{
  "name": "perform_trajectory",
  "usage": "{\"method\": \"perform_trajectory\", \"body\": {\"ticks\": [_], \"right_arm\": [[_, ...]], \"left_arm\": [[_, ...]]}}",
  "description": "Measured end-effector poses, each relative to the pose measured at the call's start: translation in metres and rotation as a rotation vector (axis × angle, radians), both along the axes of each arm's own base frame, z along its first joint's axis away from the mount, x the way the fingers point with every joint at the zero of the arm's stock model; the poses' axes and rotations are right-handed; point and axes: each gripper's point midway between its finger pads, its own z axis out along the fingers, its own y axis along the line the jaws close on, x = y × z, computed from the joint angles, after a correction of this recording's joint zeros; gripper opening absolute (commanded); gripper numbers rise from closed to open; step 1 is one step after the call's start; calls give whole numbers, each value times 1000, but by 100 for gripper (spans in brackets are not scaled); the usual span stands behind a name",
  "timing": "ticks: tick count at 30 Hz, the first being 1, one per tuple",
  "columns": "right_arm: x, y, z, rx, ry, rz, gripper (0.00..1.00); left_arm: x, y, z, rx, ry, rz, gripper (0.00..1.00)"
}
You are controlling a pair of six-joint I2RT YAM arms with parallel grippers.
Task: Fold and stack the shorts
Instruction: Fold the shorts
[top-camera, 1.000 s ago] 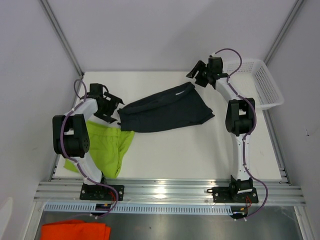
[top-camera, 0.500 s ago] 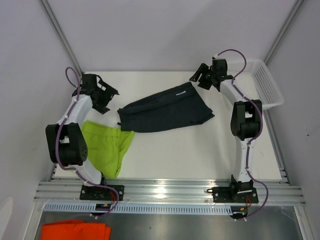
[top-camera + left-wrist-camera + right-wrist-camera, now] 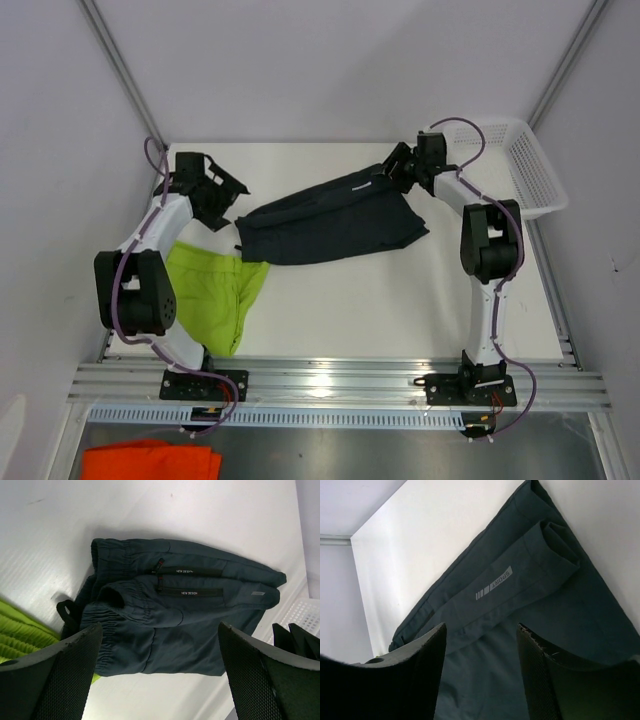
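Observation:
The dark shorts (image 3: 330, 215) lie half folded across the middle of the white table (image 3: 380, 300), waistband to the left, leg hems to the right. The lime green shorts (image 3: 215, 290) lie crumpled at the front left, their edge under the dark waistband. My left gripper (image 3: 216, 191) hovers wide open just left of the dark waistband; in the left wrist view the dark shorts (image 3: 185, 610) fill the space ahead of the left gripper (image 3: 160, 675). My right gripper (image 3: 395, 170) sits open over the far right hem, and the dark fabric (image 3: 520, 580) lies under the right gripper (image 3: 480, 665).
A white mesh basket (image 3: 525, 165) stands at the table's far right corner. An orange cloth (image 3: 150, 462) lies below the front rail at the left. Grey walls close in the table on three sides.
My right gripper has moved level from beyond the far right corner to over the dark shorts' hem, its jaws somewhat narrower. The left gripper swung up and back, then edged toward the waistband.

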Motion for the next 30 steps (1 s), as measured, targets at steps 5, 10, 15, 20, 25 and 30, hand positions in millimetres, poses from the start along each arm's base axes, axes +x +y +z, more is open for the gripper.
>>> {"method": "perform_trajectory", "body": {"ticks": [5, 10, 15, 20, 25, 30], "right_arm": [[3, 4, -13, 17, 18, -12, 62], [4, 3, -29, 21, 51, -26, 60], [7, 3, -38, 31, 60, -47, 56], [10, 3, -50, 39, 73, -64, 51], [12, 2, -66, 42, 94, -81, 44], [19, 2, -70, 56, 87, -99, 21]], "left_arm": [[8, -5, -14, -8, 25, -3, 97], [13, -5, -27, -15, 54, 5, 97], [17, -8, -29, -22, 56, 4, 97], [20, -15, -25, -22, 42, -15, 96], [23, -16, -21, -22, 32, -16, 96], [24, -16, -22, -22, 33, -17, 96]]}}
